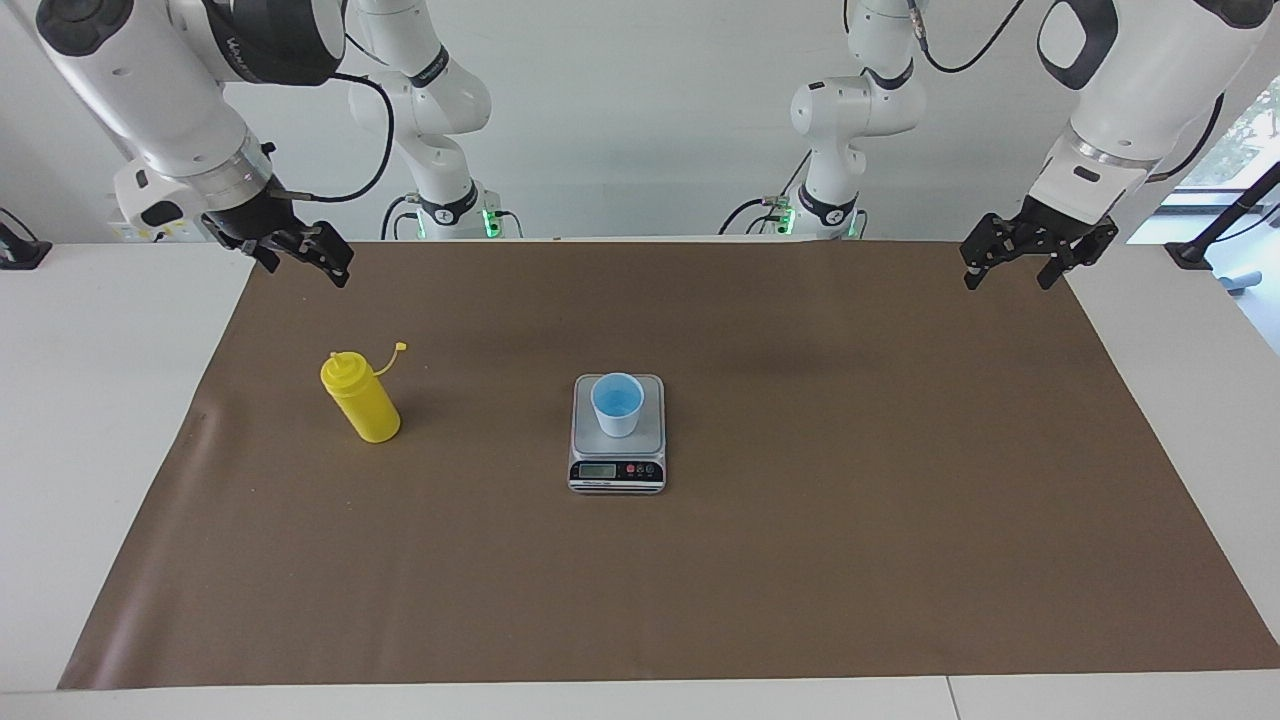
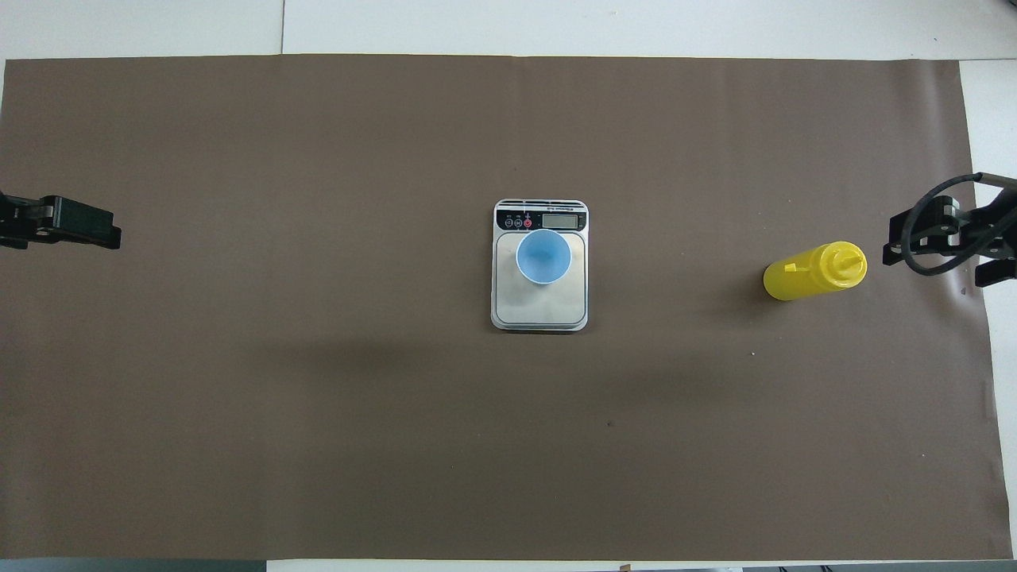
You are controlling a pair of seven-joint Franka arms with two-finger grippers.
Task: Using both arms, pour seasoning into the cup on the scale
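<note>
The seasoning, a yellow squeeze bottle [image 1: 362, 402] [image 2: 812, 272], stands upright on the brown mat toward the right arm's end, its tethered cap [image 1: 401, 346] hanging off the nozzle. A cup [image 1: 617, 403] [image 2: 543, 257] with a blue inside sits on the silver scale [image 1: 585, 440] [image 2: 540, 314] at the mat's middle. My right gripper [image 1: 307, 272] [image 2: 937, 266] hangs open and empty in the air over the mat's edge beside the bottle, apart from it. My left gripper [image 1: 1005, 282] waits open and empty over the mat's corner at the left arm's end.
The brown mat [image 1: 850, 520] covers most of the white table [image 1: 90, 420]. The scale's display and buttons [image 1: 617, 470] face away from the robots. Nothing else stands on the mat.
</note>
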